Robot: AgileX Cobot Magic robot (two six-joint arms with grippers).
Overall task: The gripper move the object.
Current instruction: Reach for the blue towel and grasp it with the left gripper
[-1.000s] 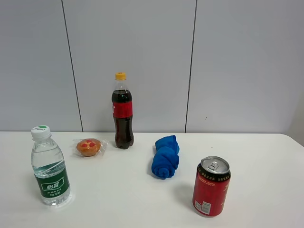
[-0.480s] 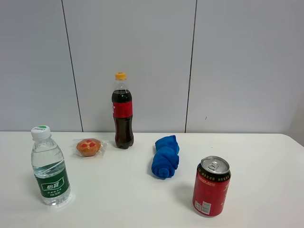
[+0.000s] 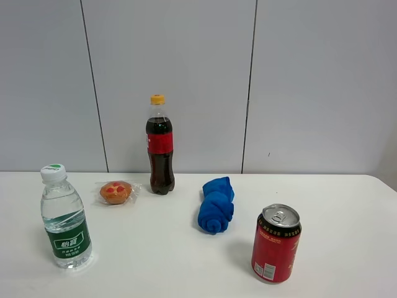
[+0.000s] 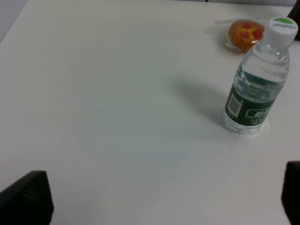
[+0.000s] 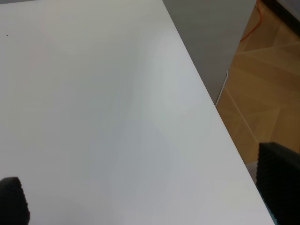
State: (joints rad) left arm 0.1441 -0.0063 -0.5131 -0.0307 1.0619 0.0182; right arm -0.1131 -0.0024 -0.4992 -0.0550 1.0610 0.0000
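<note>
On the white table [image 3: 155, 261] stand a clear water bottle with a green label [image 3: 65, 220], a wrapped orange muffin [image 3: 116, 192], a cola bottle with a yellow cap [image 3: 160, 146], a rolled blue cloth [image 3: 216, 205] and a red can [image 3: 276, 243]. No gripper shows in the exterior view. My left gripper [image 4: 159, 201] is open and empty over bare table, well short of the water bottle [image 4: 258, 84] and the muffin [image 4: 244, 33]. My right gripper [image 5: 145, 192] is open and empty over bare table [image 5: 93, 117] near its edge.
In the right wrist view the table's edge runs diagonally, with a grey strip and wooden floor [image 5: 267, 84] beyond it. A grey panelled wall [image 3: 198, 81] stands behind the table.
</note>
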